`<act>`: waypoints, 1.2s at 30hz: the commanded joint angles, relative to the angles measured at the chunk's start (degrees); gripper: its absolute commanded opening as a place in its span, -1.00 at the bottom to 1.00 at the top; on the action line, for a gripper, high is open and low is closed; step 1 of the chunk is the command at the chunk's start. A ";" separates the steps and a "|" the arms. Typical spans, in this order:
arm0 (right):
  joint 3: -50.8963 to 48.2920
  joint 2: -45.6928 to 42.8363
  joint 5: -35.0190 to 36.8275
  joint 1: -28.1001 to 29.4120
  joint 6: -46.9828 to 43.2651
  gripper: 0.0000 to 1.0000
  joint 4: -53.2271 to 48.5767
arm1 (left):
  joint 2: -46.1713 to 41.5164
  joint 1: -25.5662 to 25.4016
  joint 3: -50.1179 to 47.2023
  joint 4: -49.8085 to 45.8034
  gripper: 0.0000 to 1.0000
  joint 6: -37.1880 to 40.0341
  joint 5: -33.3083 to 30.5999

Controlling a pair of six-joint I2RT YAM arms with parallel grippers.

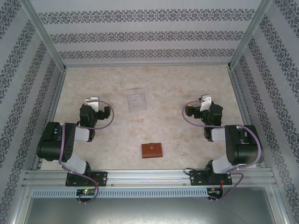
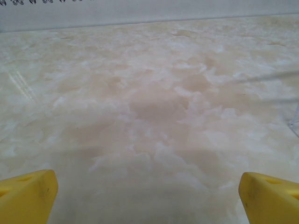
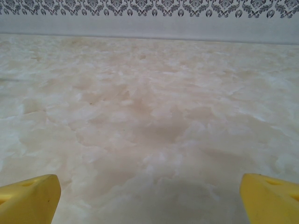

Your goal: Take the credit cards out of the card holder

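Observation:
The card holder (image 1: 152, 150), a small brown leather wallet, lies folded shut on the marble table near the front edge, midway between the two arm bases. The credit cards are hidden. My left gripper (image 1: 91, 101) rests at mid-left, well back and to the left of the wallet. In the left wrist view its yellow fingertips (image 2: 28, 196) stand far apart over bare table, so the left gripper (image 2: 149, 198) is open and holds nothing. My right gripper (image 1: 204, 99) sits at mid-right, and this right gripper (image 3: 149, 200) is likewise open with its yellow fingertips (image 3: 268, 198) spread wide over bare table.
A clear plastic tray (image 1: 136, 101) lies flat at the table's centre, behind the wallet and between the two grippers. Patterned walls and metal frame posts close in the table on three sides. An aluminium rail (image 1: 149, 177) runs along the front edge.

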 commanded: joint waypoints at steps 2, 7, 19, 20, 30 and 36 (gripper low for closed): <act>-0.41 0.23 -1.31 -0.28 -0.52 0.96 1.90 | 0.24 0.01 -0.38 2.79 1.00 0.91 1.01; -0.41 0.23 -1.21 -0.28 -0.52 0.96 1.98 | 0.25 -0.01 -0.38 2.75 1.00 0.96 1.04; 1.73 0.80 6.16 -0.39 2.06 0.96 1.00 | 0.26 0.01 -0.21 2.57 1.00 0.87 1.14; 1.70 0.54 7.68 -0.29 2.51 0.96 0.69 | 0.36 0.01 -0.21 2.56 1.00 0.76 0.97; 2.73 -7.08 10.65 0.85 2.43 0.96 -8.10 | -3.62 -0.48 1.38 -3.04 1.00 -0.60 -5.33; 8.55 -12.92 12.99 2.29 5.41 0.92 -26.82 | -12.95 -2.94 8.54 -23.26 1.00 -2.24 -12.15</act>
